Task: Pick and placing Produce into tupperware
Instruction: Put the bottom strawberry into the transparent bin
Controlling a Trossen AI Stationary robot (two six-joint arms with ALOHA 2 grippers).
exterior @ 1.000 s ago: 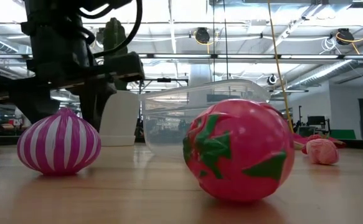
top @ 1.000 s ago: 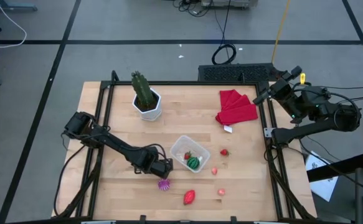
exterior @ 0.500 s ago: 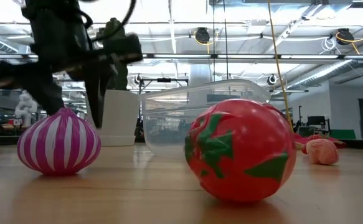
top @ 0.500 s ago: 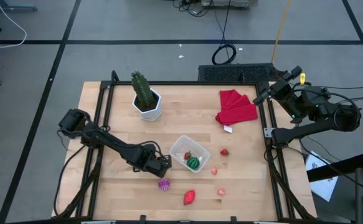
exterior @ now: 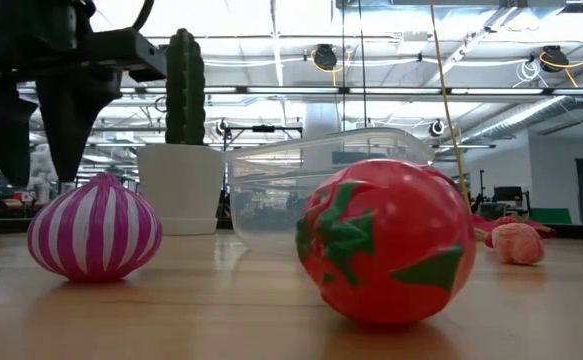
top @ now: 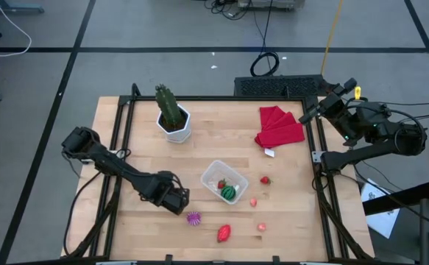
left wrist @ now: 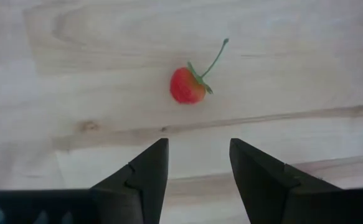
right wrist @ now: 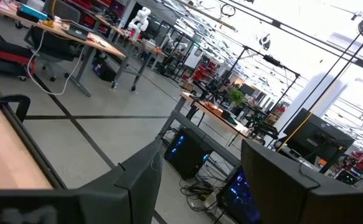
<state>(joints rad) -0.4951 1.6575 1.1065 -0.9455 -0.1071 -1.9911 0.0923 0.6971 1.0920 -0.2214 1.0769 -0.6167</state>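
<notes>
The clear tupperware (top: 222, 180) sits mid-table with a green striped melon (top: 230, 193) and a red berry (top: 221, 183) inside. On the wood lie the purple ridged piece (top: 193, 218) (exterior: 93, 228), a big red piece (top: 224, 233) (exterior: 386, 240), two pink berries (top: 261, 227) (top: 253, 202) and a red berry (top: 265, 179). My left gripper (top: 177, 203) (exterior: 41, 165) hangs open just left of the purple piece. Its wrist view shows a small red stemmed berry (left wrist: 187, 86) on the wood ahead of the open gripper (left wrist: 197, 155). My right gripper (top: 307, 114) (right wrist: 200, 168) waits open at the far right edge.
A green cactus in a white pot (top: 173, 118) (exterior: 181, 185) stands far left of the tupperware. A red cloth (top: 279, 125) lies at the far right. Black rails (top: 122, 132) run along the table's left and right sides.
My left gripper has moved toward the table's left edge, away from the tupperware and clear of the purple piece, staying open. The produce and the tupperware have not moved.
</notes>
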